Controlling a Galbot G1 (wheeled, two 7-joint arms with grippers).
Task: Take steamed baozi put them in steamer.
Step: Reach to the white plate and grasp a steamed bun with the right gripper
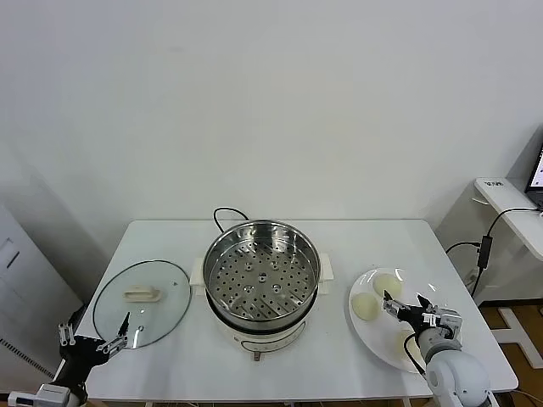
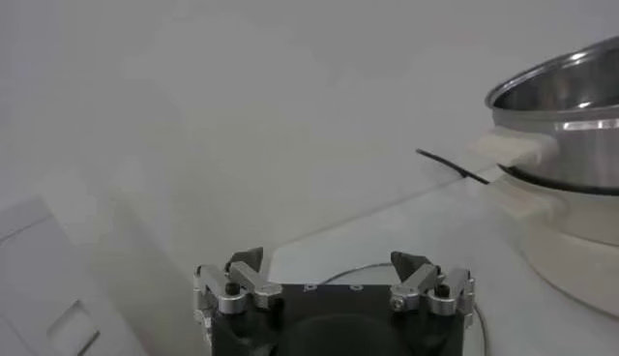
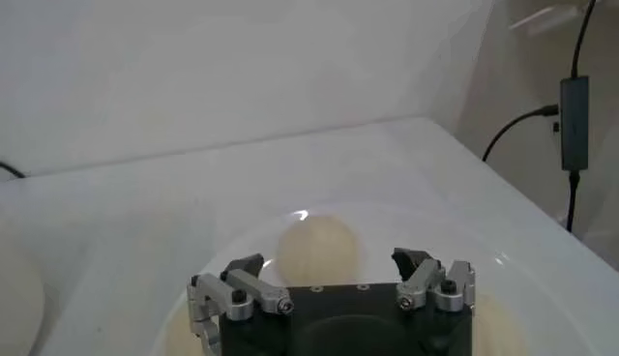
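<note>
The steamer (image 1: pixel 262 280) stands empty at the table's middle, a shiny steel pot with a perforated floor on a white base. Pale baozi lie on a white plate (image 1: pixel 373 332) to its right: one at the back (image 1: pixel 388 283), one nearer the steamer (image 1: pixel 365 307), a third (image 1: pixel 406 343) partly hidden by my right arm. My right gripper (image 1: pixel 404 301) hovers open over the plate. In the right wrist view it (image 3: pixel 329 259) is empty, with a baozi (image 3: pixel 319 247) just ahead between its open fingers. My left gripper (image 1: pixel 95 327) waits open at the table's front left.
A round glass lid (image 1: pixel 142 302) with a white handle lies flat left of the steamer, just ahead of my left gripper. The steamer (image 2: pixel 566 97) and its black cord (image 2: pixel 455 166) show in the left wrist view. A side table with cables stands at the far right.
</note>
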